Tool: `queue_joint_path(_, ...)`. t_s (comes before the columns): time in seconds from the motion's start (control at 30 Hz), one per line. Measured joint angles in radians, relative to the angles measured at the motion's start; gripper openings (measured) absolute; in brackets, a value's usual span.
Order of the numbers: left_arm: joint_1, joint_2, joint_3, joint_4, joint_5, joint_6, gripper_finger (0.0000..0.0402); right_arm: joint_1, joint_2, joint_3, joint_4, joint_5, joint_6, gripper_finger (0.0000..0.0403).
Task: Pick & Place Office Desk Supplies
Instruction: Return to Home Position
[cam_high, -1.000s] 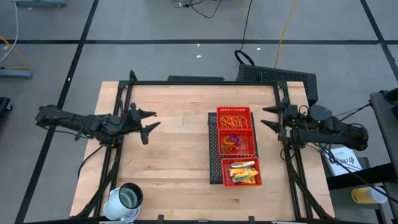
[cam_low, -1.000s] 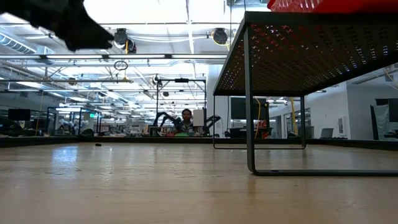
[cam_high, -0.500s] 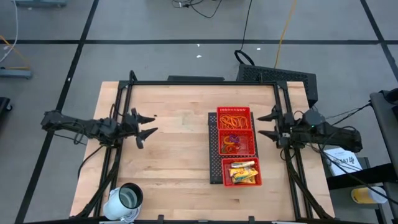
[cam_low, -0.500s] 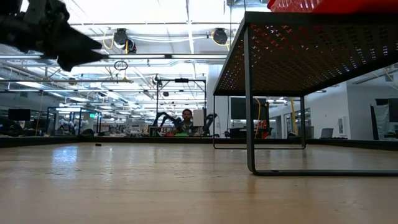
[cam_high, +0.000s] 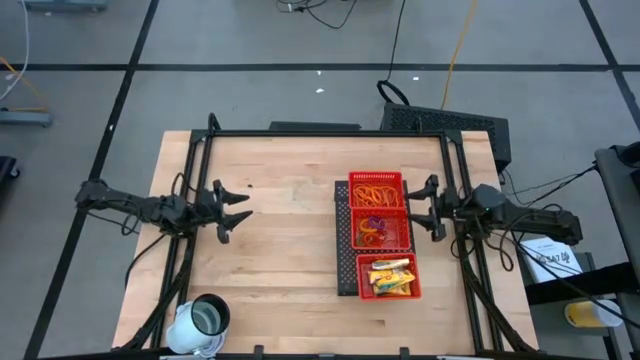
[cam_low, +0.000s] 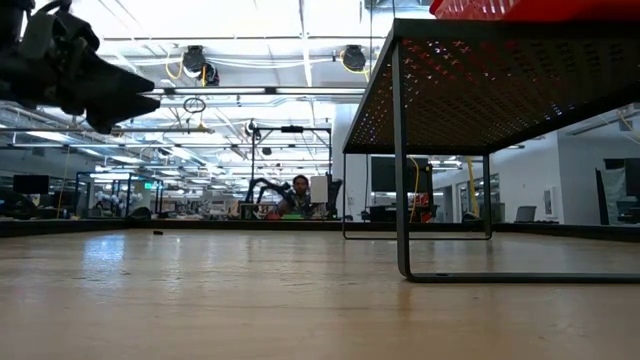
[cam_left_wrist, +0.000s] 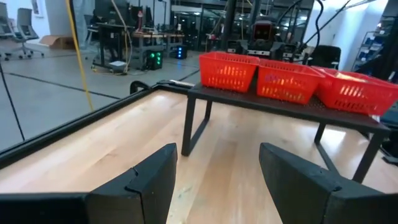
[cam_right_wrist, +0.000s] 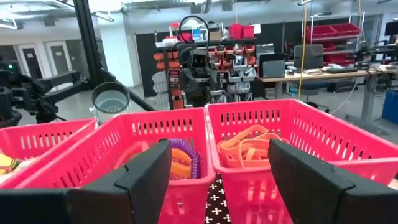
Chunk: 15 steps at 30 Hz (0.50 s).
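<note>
High view: the left gripper (cam_high: 240, 204) hangs over the left side of the table (cam_high: 290, 260), jaws spread and empty. It has come down slightly since a second ago. The right gripper (cam_high: 418, 203), jaws likewise apart and empty, has advanced and now sits just beside the right rim of the red tray (cam_high: 351, 215). Orange rubber bands (cam_high: 377, 190) lie in the tray's top compartment. More bands with purple pieces (cam_high: 372, 222) lie in the middle one, and yellow packets (cam_high: 390, 277) in the bottom one. The white cup (cam_high: 205, 320) is unmoved at the table's lower left corner.

Low view: the left gripper shows at upper left, lower than before. The tray rests on a black shelf (cam_low: 480, 70). A person (cam_low: 298, 190) sits far behind.

Left wrist view: fingers wide, nothing between them, the tray ahead.

Right wrist view: fingers wide, the tray close ahead with the bands inside.
</note>
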Motion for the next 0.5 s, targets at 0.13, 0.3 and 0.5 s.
queue_joint_path(0.13,-0.011,-0.010,-0.010,-0.018,0.000,-0.001,0.0239,0.000,-0.001,-0.022,0.015,0.001,-0.019,0.0256)
queue_joint_path(0.3,-0.025,-0.010,-0.010,-0.018,-0.001,0.010,0.0239,0.000,-0.001,-0.042,0.021,0.027,-0.030,0.0255)
queue_joint_path(0.5,-0.025,-0.010,-0.010,-0.019,-0.001,0.006,0.0239,0.001,0.000,-0.044,0.041,0.027,-0.027,0.0260)
